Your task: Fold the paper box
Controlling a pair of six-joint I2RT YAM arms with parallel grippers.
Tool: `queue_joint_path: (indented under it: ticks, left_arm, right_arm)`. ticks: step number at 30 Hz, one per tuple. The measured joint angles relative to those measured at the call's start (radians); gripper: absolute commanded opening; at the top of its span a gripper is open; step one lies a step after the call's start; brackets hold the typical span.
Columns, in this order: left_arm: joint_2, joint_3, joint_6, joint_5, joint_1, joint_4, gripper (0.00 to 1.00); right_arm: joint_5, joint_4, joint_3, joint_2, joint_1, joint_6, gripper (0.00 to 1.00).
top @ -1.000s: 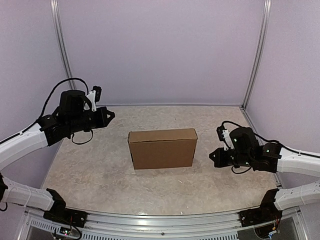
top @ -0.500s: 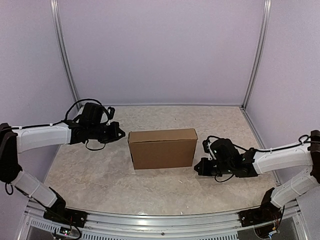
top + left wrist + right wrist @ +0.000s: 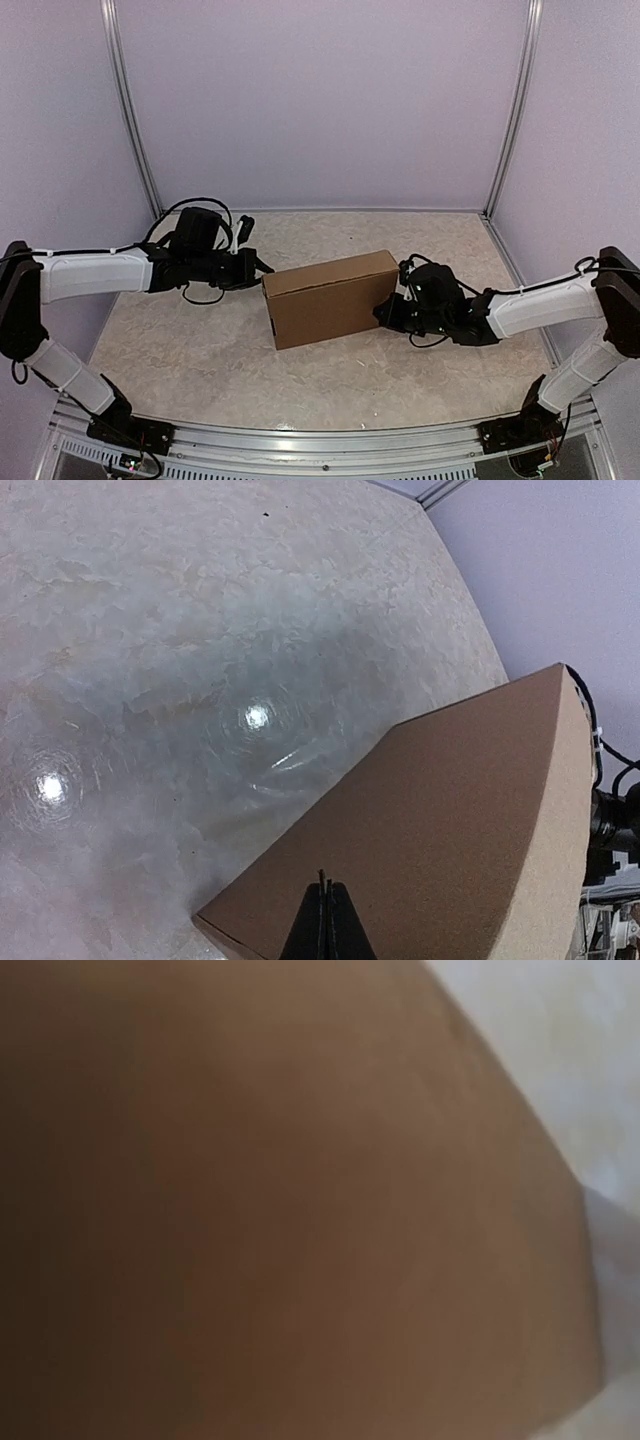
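Paper box [image 3: 328,298] looks fully folded and closed, nothing visibly left to do; left gripper [image 3: 262,269] and right gripper [image 3: 385,312] both fully closed, holding nothing, tips at its opposite ends.

Left claw [image 3: 265,268], right claw [image 3: 383,312], both closed.

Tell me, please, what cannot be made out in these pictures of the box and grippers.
Right wrist view: the box, blurred, fills most of the frame.
Top view: the right gripper at the box's end hides part of it.
Left wrist view: the box's lower part is cut off by the bottom edge.
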State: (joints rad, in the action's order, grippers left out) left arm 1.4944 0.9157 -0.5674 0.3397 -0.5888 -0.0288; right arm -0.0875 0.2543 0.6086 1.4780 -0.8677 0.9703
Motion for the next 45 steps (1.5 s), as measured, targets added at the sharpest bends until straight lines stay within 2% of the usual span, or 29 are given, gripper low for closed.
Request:
queue_joint_path:
  ticks: [8,11,18,26,30,35,41,45]
  left_arm:
    - [-0.127,-0.072,0.034,0.029,-0.080,0.010,0.00]
    - [-0.162,-0.081,0.035,0.051,-0.142,0.070,0.00]
    - [-0.056,-0.043,0.013,0.112,-0.194,0.181,0.00]
    - [0.045,0.043,0.010,0.159,-0.211,0.205,0.00]
    - [0.052,0.062,0.013,0.169,-0.211,0.198,0.00]
    - [0.031,0.118,0.034,0.139,-0.193,0.113,0.00]
    - [-0.026,0.183,0.055,0.026,-0.105,0.012,0.00]
    - [0.001,0.225,0.063,-0.031,-0.061,-0.043,0.00]
  right_arm:
    - [-0.024,0.082,0.090,0.090,0.081,-0.023,0.00]
    - [-0.026,0.096,0.103,0.121,0.113,-0.039,0.00]
    - [0.013,0.148,0.079,0.130,0.118,-0.024,0.00]
    - [0.103,0.260,0.011,0.213,0.109,0.056,0.00]
    - [0.129,0.300,0.001,0.247,0.104,0.084,0.00]
    - [0.147,0.336,0.001,0.263,0.100,0.098,0.00]
    - [0.159,0.372,-0.001,0.280,0.098,0.109,0.00]
    - [0.159,0.397,-0.001,0.306,0.090,0.128,0.00]
